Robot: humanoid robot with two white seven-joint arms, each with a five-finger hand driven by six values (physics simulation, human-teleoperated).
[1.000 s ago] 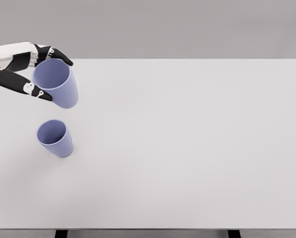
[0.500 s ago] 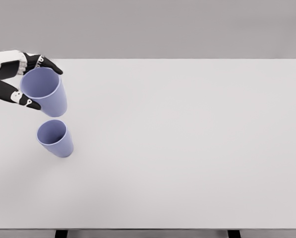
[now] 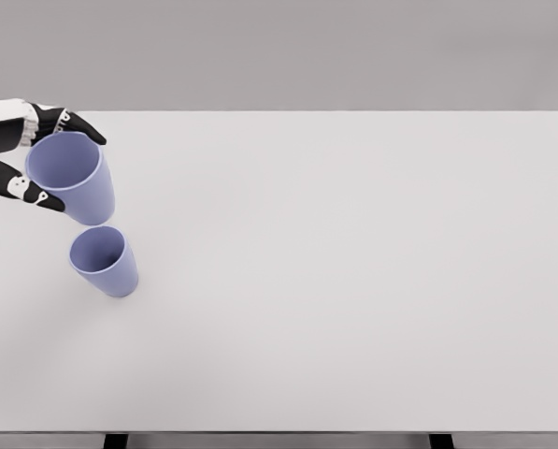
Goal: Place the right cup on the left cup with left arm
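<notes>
A lavender cup (image 3: 71,178) was gripped by the left hand (image 3: 21,150) at the far left of the white table (image 3: 353,281). The dark fingers (image 3: 73,126) were wrapped round the far side of its rim and the thumb was pressed on the near side, so the grasp was closed on the cup just below the lip. The cup was held mouth up and only slightly tilted, apparently clear of the tabletop. A grip that high on the wall was probably chosen so that the tapered lower part stayed free to slide into another cup.

A second cup (image 3: 104,261) of the same colour stood on the table just near and slightly right of the held one. Their outlines almost met in the head view, yet whether they touched could not be told. It stood upright, mouth open toward the camera, and nothing was seen inside it; the held cup also appeared empty.

The held cup was judged to be not yet over the standing cup's mouth. A short move toward the near right, then a straight descent, would be called for to nest them. The right hand was not seen anywhere.
</notes>
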